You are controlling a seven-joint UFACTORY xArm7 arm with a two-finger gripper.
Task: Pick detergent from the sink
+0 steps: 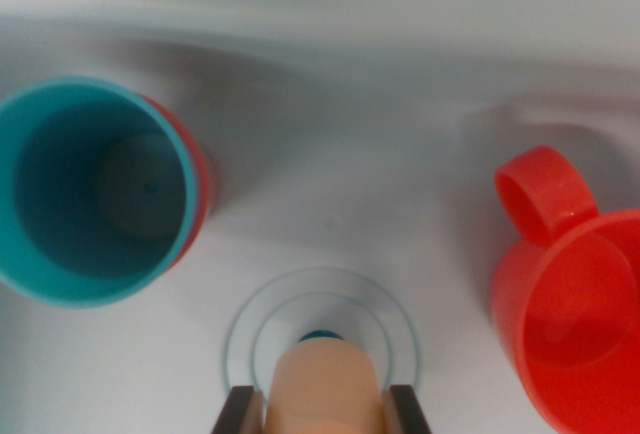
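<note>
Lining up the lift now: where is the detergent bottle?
In the wrist view the detergent bottle sits bottom centre, between the hand's fingers, over the sink's drain ring, with the teal cup to the left and red cup to the right.

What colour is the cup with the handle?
Red, seen clearly at the wrist view's right: the cup.

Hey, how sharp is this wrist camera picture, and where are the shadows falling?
Wrist view: soft all over; the peach detergent bottle between the fingers of the gripper is blurriest, being closest. Teal cup and red mug have fuzzy edges. Diffuse grey shadows lie on the white sink floor above and to the right of the cup and near the mug; no harsh glare.
</note>
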